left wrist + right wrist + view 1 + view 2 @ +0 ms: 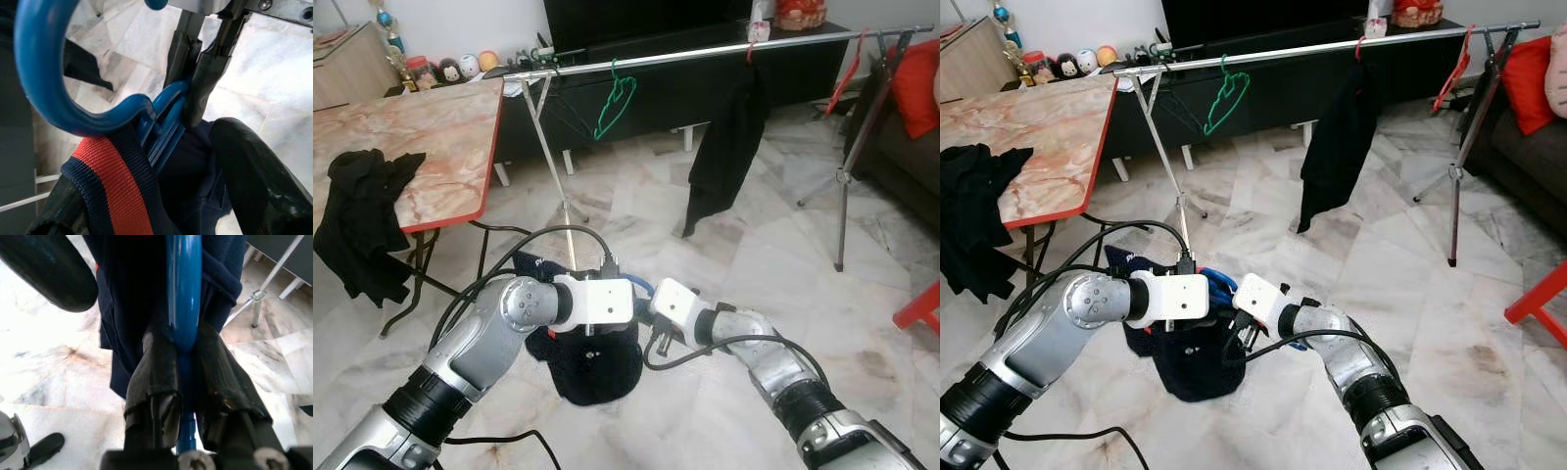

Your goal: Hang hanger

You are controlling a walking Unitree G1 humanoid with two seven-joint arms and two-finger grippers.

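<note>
Dangling blue hanger (46, 73) (hook uppermost)

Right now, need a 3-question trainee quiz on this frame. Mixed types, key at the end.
1. True or false: the right gripper is shut on the blue hanger.
2. What hangs on the rail between the green hanger and the red hanger? A) black garment B) towel C) nothing
3. Fill in: the dark cloth pile lies on the ____ edge.

Key
1. True; its fingers clamp the blue bar.
2. A, the black garment.
3. table
</note>
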